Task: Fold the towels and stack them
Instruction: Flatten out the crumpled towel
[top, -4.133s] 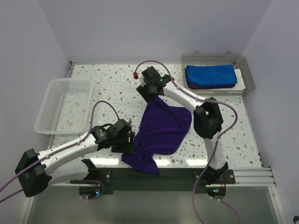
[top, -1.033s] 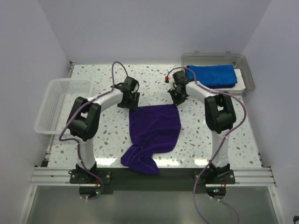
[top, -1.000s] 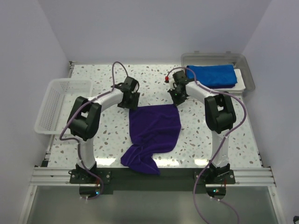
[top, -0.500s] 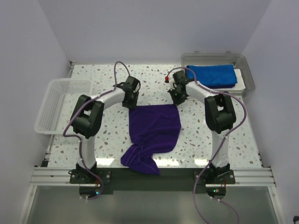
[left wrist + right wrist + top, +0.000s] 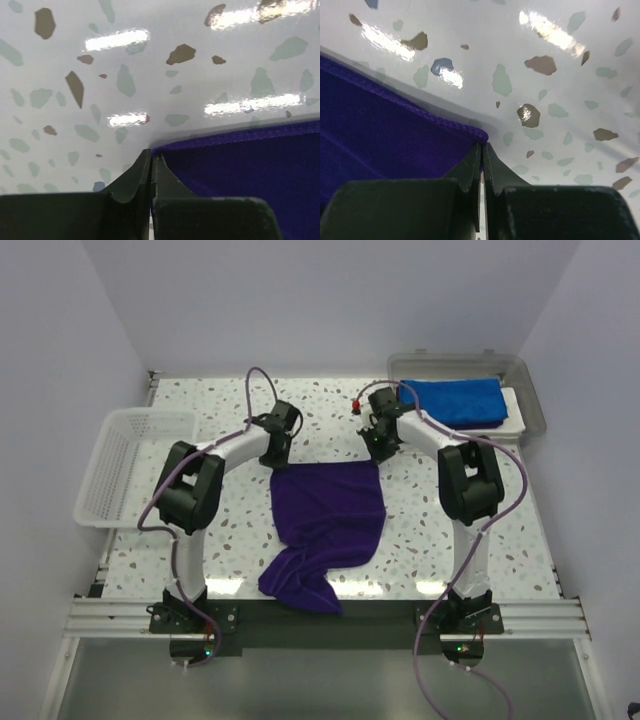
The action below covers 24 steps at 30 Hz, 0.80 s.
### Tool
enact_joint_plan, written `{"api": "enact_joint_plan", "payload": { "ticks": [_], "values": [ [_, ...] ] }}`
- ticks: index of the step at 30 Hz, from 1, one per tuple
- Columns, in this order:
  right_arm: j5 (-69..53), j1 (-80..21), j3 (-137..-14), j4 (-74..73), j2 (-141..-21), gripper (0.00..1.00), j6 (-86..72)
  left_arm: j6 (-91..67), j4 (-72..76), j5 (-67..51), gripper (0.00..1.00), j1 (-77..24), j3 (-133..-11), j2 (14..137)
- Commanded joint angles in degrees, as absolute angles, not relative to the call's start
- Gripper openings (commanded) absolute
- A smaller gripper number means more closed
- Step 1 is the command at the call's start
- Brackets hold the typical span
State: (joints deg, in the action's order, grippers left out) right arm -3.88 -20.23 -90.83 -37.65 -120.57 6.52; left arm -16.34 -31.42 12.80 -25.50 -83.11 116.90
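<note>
A purple towel (image 5: 328,515) lies spread on the speckled table, its near end bunched and hanging at the front edge. My left gripper (image 5: 276,456) is shut on the towel's far left corner (image 5: 165,148). At the far right corner (image 5: 479,134) my right gripper (image 5: 376,453) is also shut on the cloth. Both wrist views show black fingers (image 5: 142,172) (image 5: 492,165) pressed together with the purple hem pinched at their tips. A folded blue towel (image 5: 451,400) lies in the clear bin (image 5: 533,410) at the back right.
A white mesh basket (image 5: 135,465) stands at the left edge of the table. The clear bin sits against the back right corner. Both arms reach from the near edge and curve inward over the table's far half.
My left gripper has closed on the towel's far left corner. The right gripper has also closed on the right corner.
</note>
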Motion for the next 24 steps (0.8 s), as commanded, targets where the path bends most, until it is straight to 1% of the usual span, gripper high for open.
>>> {"api": "enact_joint_plan", "payload": {
  "ticks": [1, 6, 9, 11, 12, 16, 17, 20, 21, 22, 24],
  "values": [
    [-0.18, -20.48, -99.21, -39.99, -116.72, 0.0, 6.95, -12.32, -35.33, 21.52, 0.0, -24.61, -89.72, 114.53],
    [5.35, -20.39, -111.85, -40.34, -110.4, 0.0, 6.15, -7.4, -35.86, 26.1, 0.0, -24.52, -103.43, 106.97],
    [7.29, -20.39, -117.48, -40.17, -105.93, 0.0, 6.24, -4.93, -35.16, 26.37, 0.0, -24.61, -110.27, 102.15],
    [6.77, -20.39, -118.74, -39.03, -102.85, 0.0, 6.33, -4.14, -35.07, 25.58, 0.0, -24.61, -113.1, 99.68],
    [6.42, -20.39, -118.65, -38.59, -99.44, 0.0, 6.76, -3.35, -34.89, 24.71, 0.0, -24.7, -114.94, 96.97],
    [3.61, -20.39, -114.36, -36.13, -88.88, 0.0, 9.13, -2.11, -33.58, 21.1, 0.0, -25.05, -114.26, 87.56],
    [2.12, -20.39, -112.34, -36.12, -86.86, 0.0, 10.1, -1.59, -32.18, 20.31, 0.0, -25.31, -112.17, 82.93],
    [0.18, -20.39, -109.26, -36.82, -78.59, 0.0, 11.86, -0.26, -30.42, 15.66, 0.0, -26.8, -108.82, 73.96],
    [-2.35, -20.39, -108.73, -37.17, -76.83, 0.0, 12.13, -0.35, -30.32, 12.69, 0.0, -27.5, -108.37, 71.92],
    [-3.16, -20.39, -108.46, -37.87, -73.6, 0.0, 12.22, -0.35, -30.24, 11.0, 0.0, -27.68, -108.11, 70.24],
    [-4.83, -20.39, -108.46, -39.11, -70.85, 0.0, 13.09, -0.26, -31.37, 7.49, 0.0, -27.86, -108.37, 66.63]
  ]
}}
